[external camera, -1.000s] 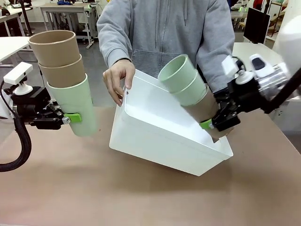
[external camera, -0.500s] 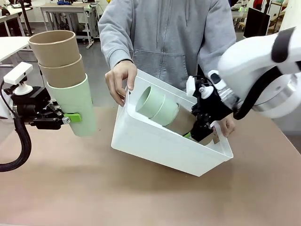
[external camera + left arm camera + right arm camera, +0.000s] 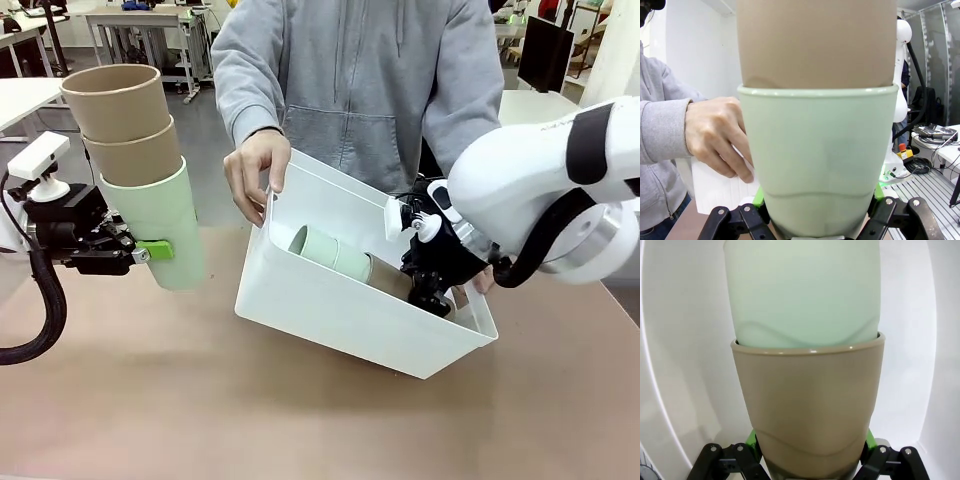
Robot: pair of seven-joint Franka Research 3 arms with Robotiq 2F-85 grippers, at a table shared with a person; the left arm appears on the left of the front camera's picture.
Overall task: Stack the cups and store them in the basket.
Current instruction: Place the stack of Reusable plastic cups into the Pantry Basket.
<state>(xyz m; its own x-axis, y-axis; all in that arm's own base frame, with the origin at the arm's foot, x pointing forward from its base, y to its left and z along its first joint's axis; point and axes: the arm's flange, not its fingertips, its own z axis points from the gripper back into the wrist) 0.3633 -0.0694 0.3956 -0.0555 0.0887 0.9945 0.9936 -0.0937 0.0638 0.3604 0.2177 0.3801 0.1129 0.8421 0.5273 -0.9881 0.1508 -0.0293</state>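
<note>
1. the brown table (image 3: 300, 420) lies nearest, bare along its front edge.
2. at the near left, raised above the table, the left gripper (image 3: 148, 252) (image 3: 818, 202) pinches the lower part of a mint green cup (image 3: 155, 225) (image 3: 817, 165), with a green pad pressed to each side.
3. this cup stands mouth up, leaning slightly, and two tan cups (image 3: 125, 120) nest inside it and rise above its rim. the stack sits well to the left of the basket.
4. the white basket (image 3: 340, 315) rests in the middle of the table, tipped so that its open top faces the robot's side.
5. inside the basket, at its right end, the right gripper (image 3: 430, 290) (image 3: 811, 445) is clamped on the base of an outer tan cup (image 3: 388, 274) (image 3: 807, 400).
6. that cup lies on its side low in the basket. inner mint cups (image 3: 325, 248) (image 3: 802, 290) nest in it and point away from the gripper toward the basket's left wall (image 3: 680, 365).
7. farther back, a person's hand (image 3: 255, 172) (image 3: 715, 135) grips the basket's far left rim.
8. behind the basket stands the person in a grey hooded top (image 3: 355, 70).
</note>
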